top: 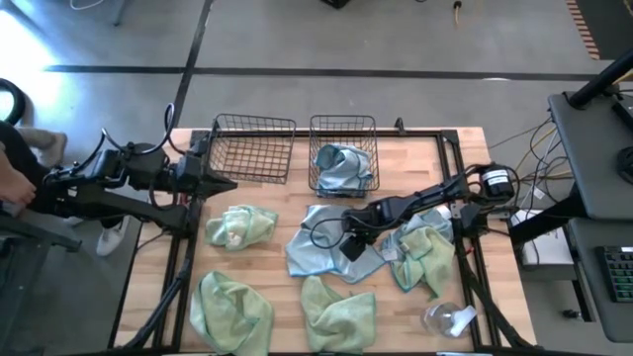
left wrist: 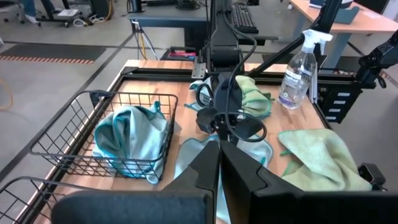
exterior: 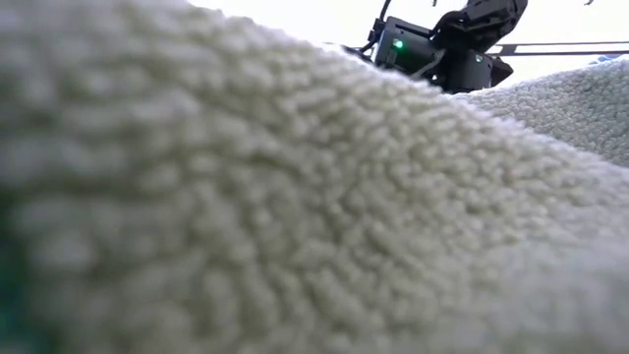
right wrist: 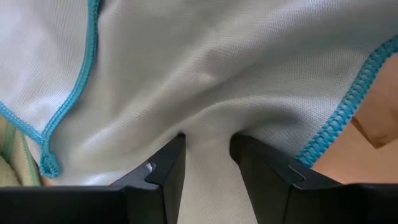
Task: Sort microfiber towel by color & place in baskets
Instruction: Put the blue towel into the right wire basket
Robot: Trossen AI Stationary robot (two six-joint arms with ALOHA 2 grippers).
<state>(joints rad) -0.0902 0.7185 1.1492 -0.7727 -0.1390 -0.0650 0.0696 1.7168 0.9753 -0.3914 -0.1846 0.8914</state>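
Note:
A pale blue-grey towel lies spread at the table's centre. My right gripper is down on its right part and closing on it; it also shows in the right wrist view. Another blue-grey towel lies in the right wire basket. The left basket holds nothing. Several light green towels lie on the table: one at the left, two near the front edge, one under my right arm. My left gripper is shut and empty beside the left basket. My right gripper is closing on a raised fold of the blue-grey towel between its two fingers, away from the blue stitched hem. The fingers come slanting down from the table's right. The rest of the towel lies on the table.
A clear plastic spray bottle stands at the front right corner. A green towel fills the low view. A person's arm shows at the far left.

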